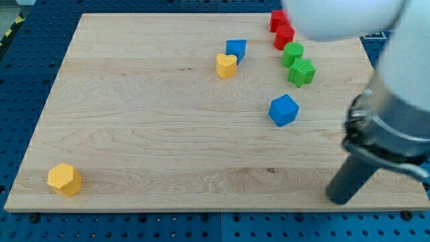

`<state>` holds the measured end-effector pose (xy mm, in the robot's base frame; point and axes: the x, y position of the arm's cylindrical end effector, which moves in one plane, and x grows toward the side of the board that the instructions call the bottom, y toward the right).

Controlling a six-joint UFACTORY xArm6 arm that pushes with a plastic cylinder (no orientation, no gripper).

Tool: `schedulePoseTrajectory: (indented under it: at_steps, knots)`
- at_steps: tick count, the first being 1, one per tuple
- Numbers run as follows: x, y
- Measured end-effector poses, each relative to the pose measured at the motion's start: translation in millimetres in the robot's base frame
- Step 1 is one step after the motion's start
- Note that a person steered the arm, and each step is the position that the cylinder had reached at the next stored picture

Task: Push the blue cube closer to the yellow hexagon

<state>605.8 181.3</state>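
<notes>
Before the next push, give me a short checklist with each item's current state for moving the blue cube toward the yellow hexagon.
1. Blue cube in view, free-standing: ok.
2. Yellow hexagon in view, at the view's bottom left: ok.
3. My tip on the cube's far side from the hexagon: not yet; it sits right and below, not touching.
4. Straight path from cube to hexagon free of blocks: ok.
5. Second blue block beside the yellow heart ruled out as the target: cannot tell.

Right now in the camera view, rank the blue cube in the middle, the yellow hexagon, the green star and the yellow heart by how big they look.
1. Yellow hexagon and blue cube: alike, no ranking.
2. Green star.
3. Yellow heart.
Blocks nearer the view's bottom may only look bigger.
</notes>
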Motion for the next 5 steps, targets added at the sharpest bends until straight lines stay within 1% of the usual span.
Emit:
schedulePoseTrajectory:
  at_steps: [1,2,4,5]
  knots:
    - [-46.0,36.3]
    - [-94.3,31.5]
    - [-115.4,17.4]
    - [-135.8,-11.2]
